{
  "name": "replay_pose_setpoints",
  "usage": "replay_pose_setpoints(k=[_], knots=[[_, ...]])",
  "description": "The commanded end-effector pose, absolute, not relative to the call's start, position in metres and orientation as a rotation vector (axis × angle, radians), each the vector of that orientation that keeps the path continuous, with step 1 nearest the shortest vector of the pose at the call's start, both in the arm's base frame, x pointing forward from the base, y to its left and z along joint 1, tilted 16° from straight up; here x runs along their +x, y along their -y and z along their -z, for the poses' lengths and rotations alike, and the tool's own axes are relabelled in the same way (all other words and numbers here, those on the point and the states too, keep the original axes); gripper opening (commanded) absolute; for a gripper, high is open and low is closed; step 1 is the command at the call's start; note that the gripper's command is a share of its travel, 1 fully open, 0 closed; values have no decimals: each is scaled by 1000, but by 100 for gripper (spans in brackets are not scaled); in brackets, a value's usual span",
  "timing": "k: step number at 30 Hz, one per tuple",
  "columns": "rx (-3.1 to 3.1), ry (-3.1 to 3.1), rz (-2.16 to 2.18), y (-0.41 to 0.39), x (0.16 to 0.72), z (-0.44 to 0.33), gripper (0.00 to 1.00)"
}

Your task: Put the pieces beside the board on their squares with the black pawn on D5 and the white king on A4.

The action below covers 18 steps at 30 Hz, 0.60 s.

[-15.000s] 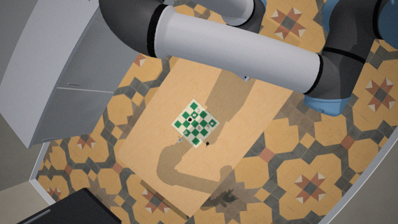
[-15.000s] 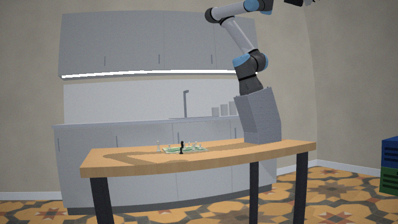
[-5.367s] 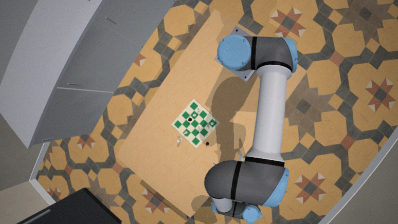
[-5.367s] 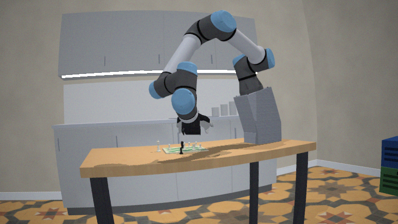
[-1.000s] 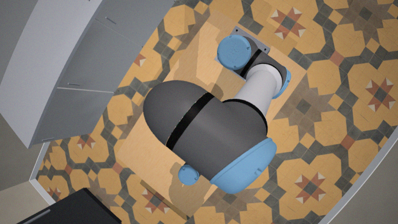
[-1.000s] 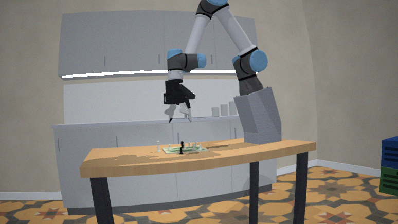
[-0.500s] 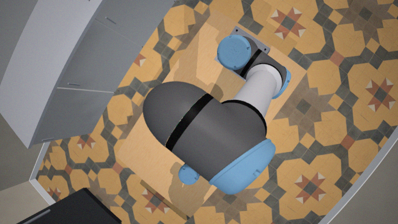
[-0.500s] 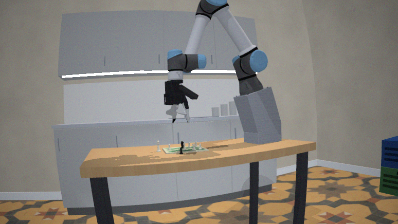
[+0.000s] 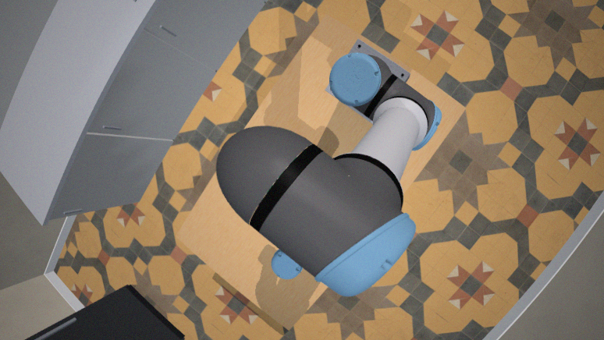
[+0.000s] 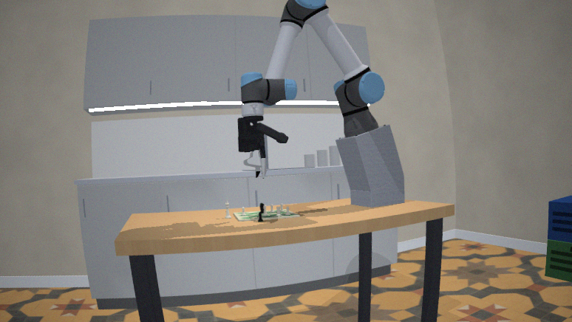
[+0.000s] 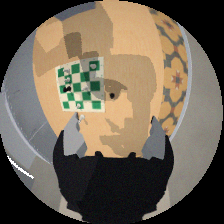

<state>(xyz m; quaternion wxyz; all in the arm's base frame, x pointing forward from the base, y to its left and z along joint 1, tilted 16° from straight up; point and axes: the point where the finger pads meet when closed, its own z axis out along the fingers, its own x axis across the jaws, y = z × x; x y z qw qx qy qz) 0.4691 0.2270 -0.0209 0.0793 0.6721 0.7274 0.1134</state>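
The green and white chessboard [image 10: 248, 216] [image 11: 74, 95] lies on the wooden table [image 10: 199, 232] [image 11: 130, 45] [image 9: 219, 236]. A few white pieces and one black piece stand on it. The black pawn [image 10: 260, 213] [image 11: 112, 94] stands off the board, close to one edge. The white king [image 10: 227, 209] [image 11: 79, 120] stands off the board on the table, near another edge. My gripper [image 10: 259, 173] [image 11: 115, 114] is open and empty. It hangs high above the board's near edge and the pawn. In the overhead view the arm hides the board and the gripper.
The arm's grey pedestal [image 10: 370, 168] stands on the table's right end. A counter with cabinets [image 10: 168, 191] runs behind the table. Blue and green crates [image 10: 560, 239] stand on the floor at the far right.
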Motion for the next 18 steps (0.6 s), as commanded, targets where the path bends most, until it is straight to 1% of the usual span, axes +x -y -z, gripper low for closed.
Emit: replay_pose_setpoints(k=[1,9,18], knots=[[2214,-1991,-359,-230,469,22,100],[2436,-1754,-384,-234,469,24,100],[2747,-1312,-414,-239,472,28,100]])
